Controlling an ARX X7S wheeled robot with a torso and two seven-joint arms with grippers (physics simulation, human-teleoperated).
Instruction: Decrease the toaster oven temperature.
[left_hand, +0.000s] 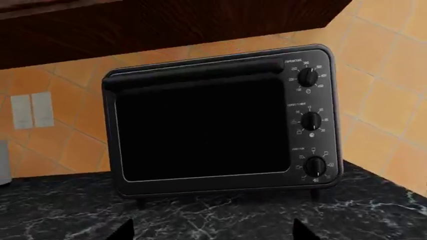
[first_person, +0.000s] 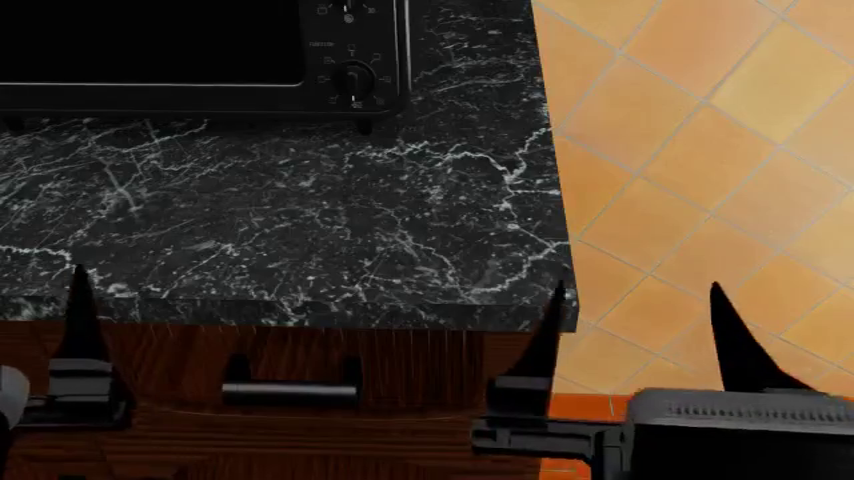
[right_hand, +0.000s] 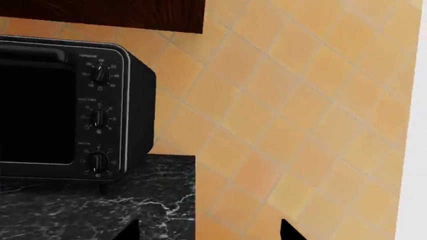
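The black toaster oven (left_hand: 200, 130) stands on the countertop against the tiled wall, facing my left gripper (left_hand: 213, 235). That gripper is open and empty, well short of the oven. Down the oven's right side run three knobs. The topmost is the temperature knob (left_hand: 307, 76), ringed by numbers; it also shows in the right wrist view, temperature knob (right_hand: 100, 75). My right gripper (right_hand: 210, 234) is open and empty, off the oven's right corner over the counter's end. The head view shows only the oven's lower part (first_person: 160, 95), with the right gripper (first_person: 637, 300) near the counter's front right corner.
The black marble countertop (first_person: 294, 220) ends at the right beside orange wall tiles (first_person: 694, 150). A dark wood cabinet (left_hand: 167, 25) hangs over the oven. A white outlet plate (left_hand: 32, 110) is on the wall. A drawer handle (first_person: 290, 392) sits below the counter front.
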